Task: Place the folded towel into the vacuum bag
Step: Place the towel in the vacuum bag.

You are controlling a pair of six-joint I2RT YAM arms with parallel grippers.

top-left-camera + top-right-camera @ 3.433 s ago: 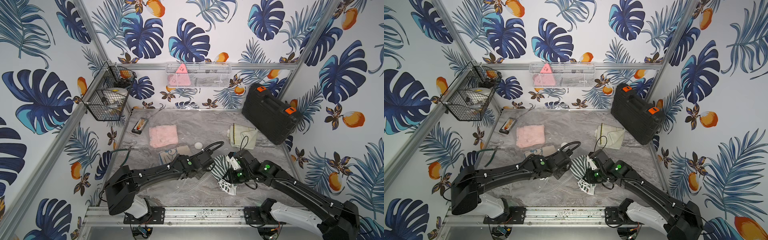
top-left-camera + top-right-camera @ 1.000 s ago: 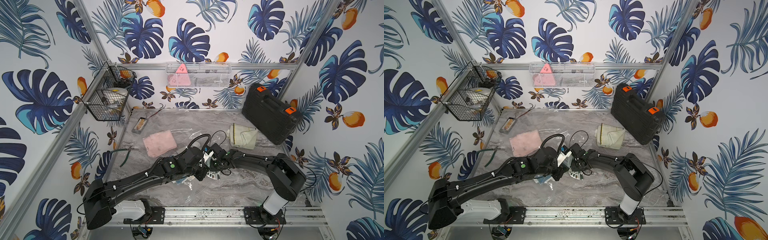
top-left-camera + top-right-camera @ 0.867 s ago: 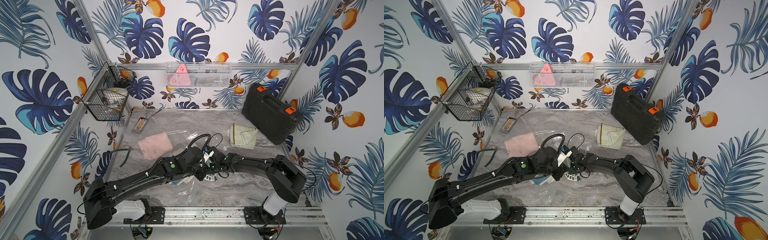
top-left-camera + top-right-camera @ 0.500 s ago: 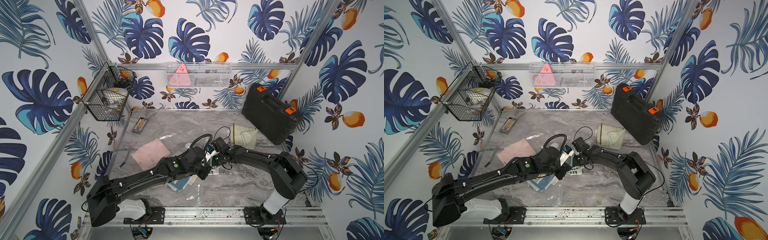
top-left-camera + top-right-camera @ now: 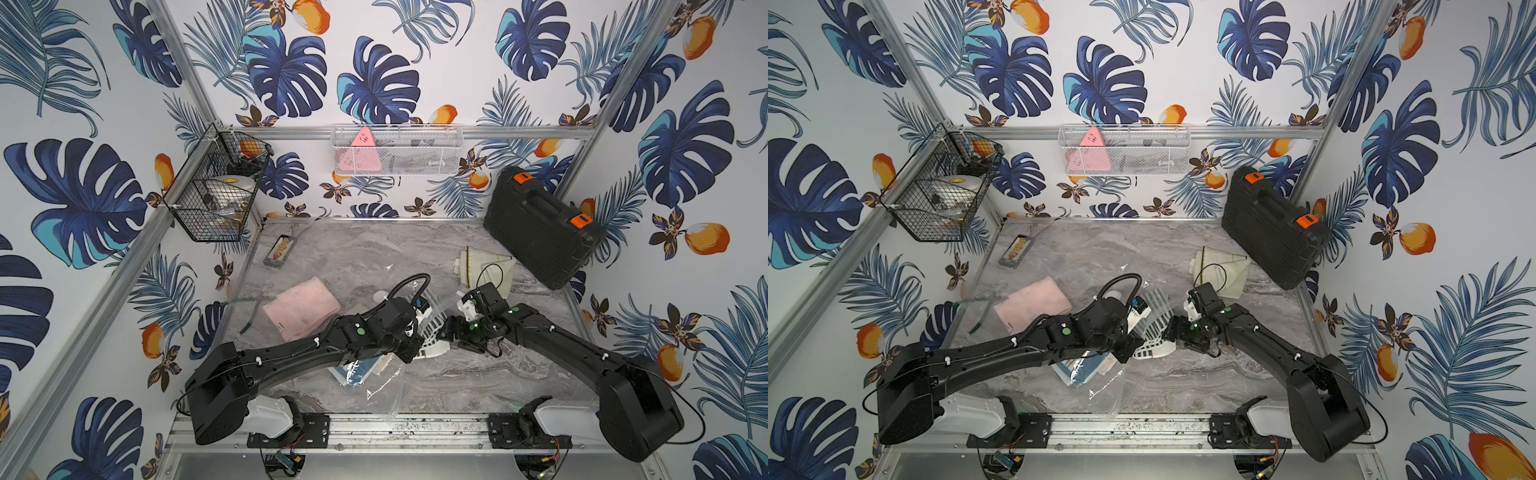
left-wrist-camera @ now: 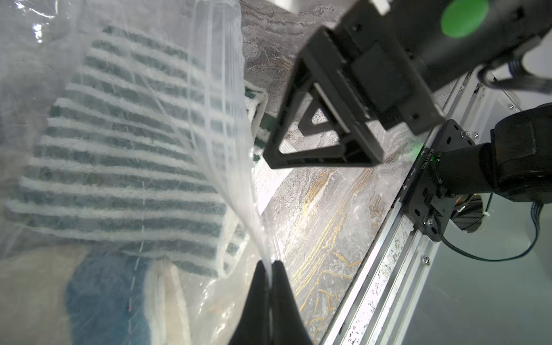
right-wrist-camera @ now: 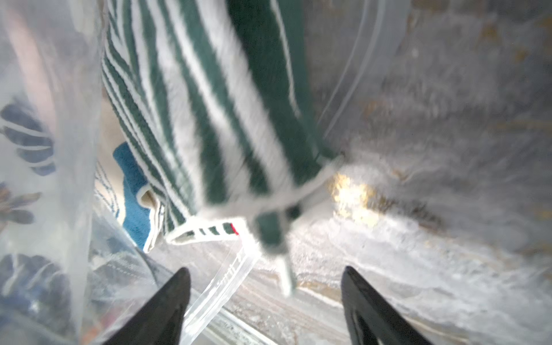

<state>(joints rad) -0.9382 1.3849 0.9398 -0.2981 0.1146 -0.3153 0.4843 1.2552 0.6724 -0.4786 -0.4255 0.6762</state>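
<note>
Left gripper (image 6: 270,270) pinches shut on the crinkly transparent vacuum bag (image 6: 209,125)'s slippery film; right gripper (image 7: 265,283) gapes empty just beside the soft, limp green-and-white striped folded towel (image 7: 209,104), lying half inside the mouth—best regripped at its thick hem.

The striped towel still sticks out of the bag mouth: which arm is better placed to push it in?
Probably the right: its claw is open beside the striped towel, while the left claw is shut on the vacuum bag.
</note>
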